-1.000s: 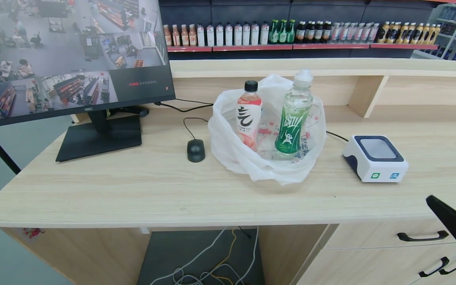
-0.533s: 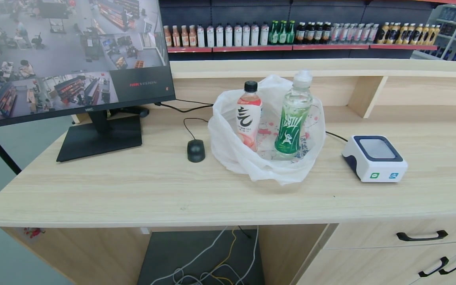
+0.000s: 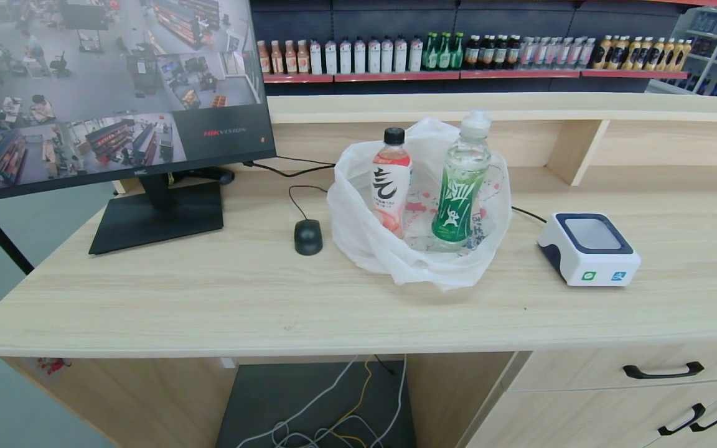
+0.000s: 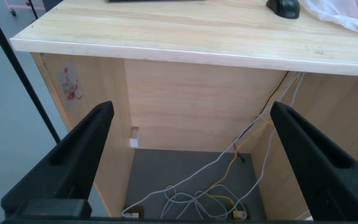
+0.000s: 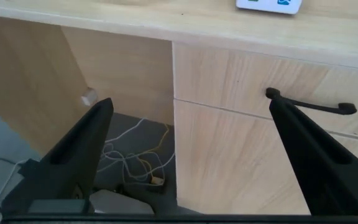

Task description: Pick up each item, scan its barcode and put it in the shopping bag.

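Both bottles (image 3: 391, 180) stand in the bag (image 3: 358, 233) on the worktop (image 3: 209, 298), so we think we are done and should rest our wide, empty left gripper (image 4: 191, 112) and right gripper (image 5: 190, 106) low, bumping nothing.

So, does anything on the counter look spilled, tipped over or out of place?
Nothing stands out. The peach bottle and the green bottle both stand in the open shopping bag with caps on, the scanner sits flat beside it, and the counter shows no spill.
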Tool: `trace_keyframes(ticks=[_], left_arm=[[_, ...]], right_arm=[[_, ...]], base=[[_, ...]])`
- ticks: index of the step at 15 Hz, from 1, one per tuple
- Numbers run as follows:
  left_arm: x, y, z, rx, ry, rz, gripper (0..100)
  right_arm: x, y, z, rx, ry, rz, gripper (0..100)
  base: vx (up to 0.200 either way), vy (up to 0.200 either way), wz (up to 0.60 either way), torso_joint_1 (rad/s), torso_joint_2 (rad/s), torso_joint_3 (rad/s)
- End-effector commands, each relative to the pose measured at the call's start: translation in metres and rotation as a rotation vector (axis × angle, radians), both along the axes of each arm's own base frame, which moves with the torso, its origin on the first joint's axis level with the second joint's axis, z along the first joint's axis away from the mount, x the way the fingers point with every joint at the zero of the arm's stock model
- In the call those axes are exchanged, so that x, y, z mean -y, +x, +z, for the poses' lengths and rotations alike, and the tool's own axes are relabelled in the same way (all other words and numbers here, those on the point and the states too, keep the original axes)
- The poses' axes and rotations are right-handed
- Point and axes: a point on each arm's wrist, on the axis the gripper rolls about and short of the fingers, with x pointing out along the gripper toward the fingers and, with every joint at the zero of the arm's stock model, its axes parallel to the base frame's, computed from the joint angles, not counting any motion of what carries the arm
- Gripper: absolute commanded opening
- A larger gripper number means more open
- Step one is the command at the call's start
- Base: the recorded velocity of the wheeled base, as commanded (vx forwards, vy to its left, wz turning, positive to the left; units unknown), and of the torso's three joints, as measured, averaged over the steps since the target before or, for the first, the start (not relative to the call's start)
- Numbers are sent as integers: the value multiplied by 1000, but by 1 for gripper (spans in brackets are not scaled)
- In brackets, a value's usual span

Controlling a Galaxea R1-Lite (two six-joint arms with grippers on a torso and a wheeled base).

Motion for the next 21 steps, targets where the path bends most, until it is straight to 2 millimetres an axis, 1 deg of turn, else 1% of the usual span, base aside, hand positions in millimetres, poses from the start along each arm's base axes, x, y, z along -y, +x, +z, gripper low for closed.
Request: trace_keyframes(ticks=[1,4,5,6,7,8,9,13,16,21], left_arm=[[0,0,0,0,0,0,100],[0,0,0,0,0,0,100],[0,0,0,0,0,0,100],[0,0,0,0,0,0,100],[0,0,0,0,0,0,100],[0,0,0,0,0,0,100],[0,0,0,0,0,-2,100],[0,0,0,2,0,0,100],[0,0,0,0,0,-2,100],[0,0,0,0,3,0,100]], right_arm=[[-1,2,-2,-37,12,-31,100],[-2,4,-1,-58,1,-70,100],[-5,5,-1,-82,0,-219,100],[-5,5,-1,-86,2,-279,100],[-6,2,-2,-45,11,-314,100],[-6,-2,-3,10,20,-314,100],[-6,-4,-3,28,24,-312,100],[-6,-4,-3,31,40,-309,100],[-6,-4,-3,27,81,-308,100],[-6,-4,-4,26,78,-308,100]], base=[[0,0,0,0,0,0],[0,0,0,0,0,0],[0,0,0,0,0,0],[0,0,0,0,0,0],[0,0,0,0,0,0],[0,0,0,0,0,0],[0,0,0,0,0,0],[0,0,0,0,0,0],[-200,0,0,9,1,9],[0,0,0,0,0,0]])
